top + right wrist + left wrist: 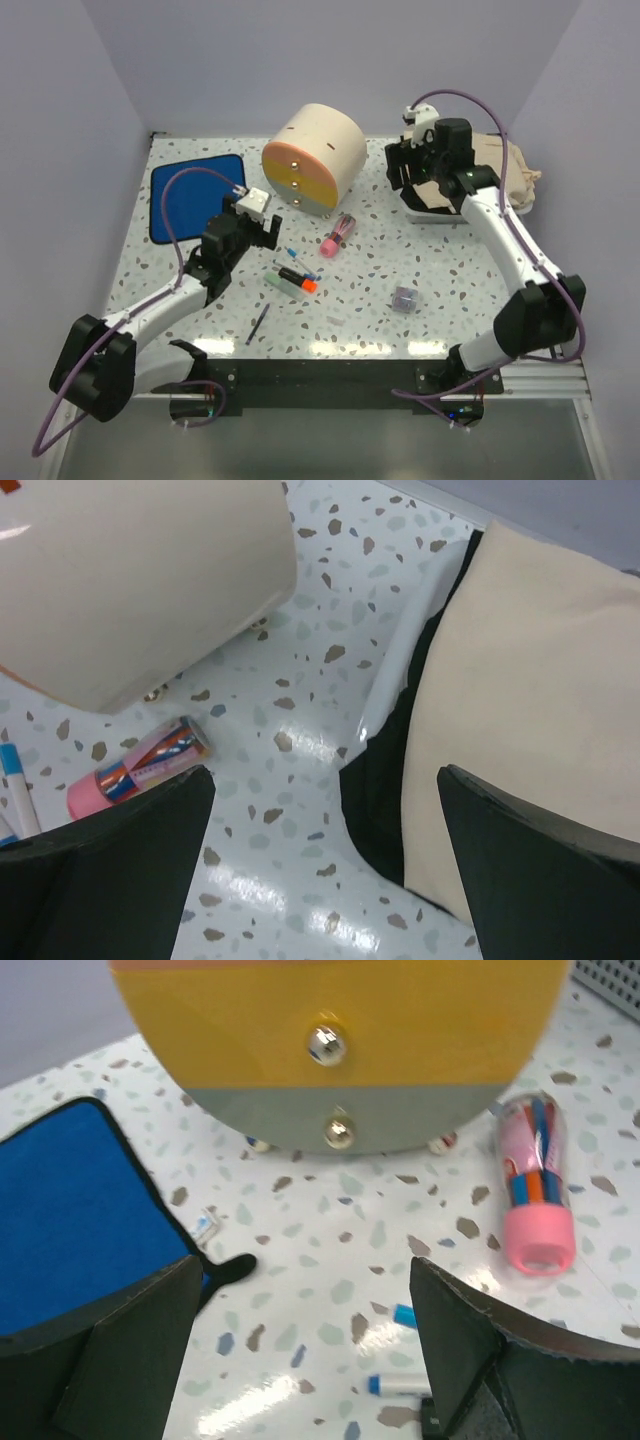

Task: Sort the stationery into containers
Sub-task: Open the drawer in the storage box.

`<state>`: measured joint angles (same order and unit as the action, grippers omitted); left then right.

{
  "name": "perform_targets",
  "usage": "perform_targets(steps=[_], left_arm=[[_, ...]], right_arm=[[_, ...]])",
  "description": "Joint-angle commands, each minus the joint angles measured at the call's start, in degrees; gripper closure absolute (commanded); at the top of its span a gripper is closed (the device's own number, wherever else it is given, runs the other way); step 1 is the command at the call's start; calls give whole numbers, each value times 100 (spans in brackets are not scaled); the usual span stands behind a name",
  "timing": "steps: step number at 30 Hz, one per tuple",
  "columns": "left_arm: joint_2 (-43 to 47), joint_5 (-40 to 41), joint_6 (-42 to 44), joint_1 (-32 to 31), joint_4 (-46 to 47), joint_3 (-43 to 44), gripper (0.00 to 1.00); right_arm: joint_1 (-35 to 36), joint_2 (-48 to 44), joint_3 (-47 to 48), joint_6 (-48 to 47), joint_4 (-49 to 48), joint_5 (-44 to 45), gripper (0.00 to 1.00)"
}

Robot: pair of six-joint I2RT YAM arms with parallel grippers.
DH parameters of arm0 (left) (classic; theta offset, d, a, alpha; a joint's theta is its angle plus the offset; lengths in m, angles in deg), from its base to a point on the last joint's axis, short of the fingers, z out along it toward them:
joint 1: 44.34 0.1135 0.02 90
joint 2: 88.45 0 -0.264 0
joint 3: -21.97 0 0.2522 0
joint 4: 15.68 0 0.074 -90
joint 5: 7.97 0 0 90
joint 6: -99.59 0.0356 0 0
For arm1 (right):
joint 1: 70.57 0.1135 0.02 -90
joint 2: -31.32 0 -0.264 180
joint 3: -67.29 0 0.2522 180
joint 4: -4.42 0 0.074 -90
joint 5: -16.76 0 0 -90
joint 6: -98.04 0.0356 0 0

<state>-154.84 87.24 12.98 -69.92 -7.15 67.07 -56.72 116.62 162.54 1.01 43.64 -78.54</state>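
The beige cylindrical cabinet (315,155) lies with its orange, yellow and grey drawers (293,183) facing front; the yellow and grey drawers (340,1020) and their knobs show shut in the left wrist view. My left gripper (255,228) is open and empty, just left of the drawer fronts; it also shows in the left wrist view (310,1345). The pink tube (338,234) (536,1185) (135,767) lies right of the drawers. Blue-tipped pens (303,262) (400,1383), a green highlighter, a black-and-orange marker, a thin black pen (258,325) and a tiny purple-grey box (404,297) lie further forward. My right gripper (405,175) (325,865) is open and empty by the tray.
A blue cloth (196,195) (70,1220) lies at the back left. A white tray (425,213) with a beige bag (505,170) (530,690) stands at the back right. Lilac walls close the back and sides.
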Motion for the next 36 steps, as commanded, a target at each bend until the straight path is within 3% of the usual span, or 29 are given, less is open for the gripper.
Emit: perform_targets(steps=[1, 6, 7, 9, 11, 16, 18, 25, 36], left_arm=[[-303, 50, -94, -429, 1936, -636, 13], [-909, 77, 20, -535, 2816, -611, 19], [-989, 24, 47, -535, 2825, -498, 15], [-1191, -20, 3, -527, 3079, -488, 14], [-1384, -274, 38, -527, 3438, -523, 19], [-2281, -828, -172, -457, 4020, -305, 42], [-2622, -1145, -278, -404, 4152, -172, 44], [-3433, -1541, -727, 210, 4065, 610, 43], [-3811, -2103, -594, 546, 3538, 1129, 51]], right_arm=[[4, 591, 841, 149, -400, -375, 1], [-5, 1172, 1254, 237, -708, -481, 2], [4, 1278, 1333, 263, -726, -498, 2], [-5, 1542, 1509, 342, -831, -568, 2], [-14, 1691, 1615, 395, -972, -621, 2], [-31, 2455, 2168, 658, -1016, -761, 2], [-66, 2693, 2546, 824, -946, -797, 3], [-128, 3318, 3144, 879, -1130, -1183, 4], [-128, 3186, 2925, 1317, -1552, -1632, 5]])
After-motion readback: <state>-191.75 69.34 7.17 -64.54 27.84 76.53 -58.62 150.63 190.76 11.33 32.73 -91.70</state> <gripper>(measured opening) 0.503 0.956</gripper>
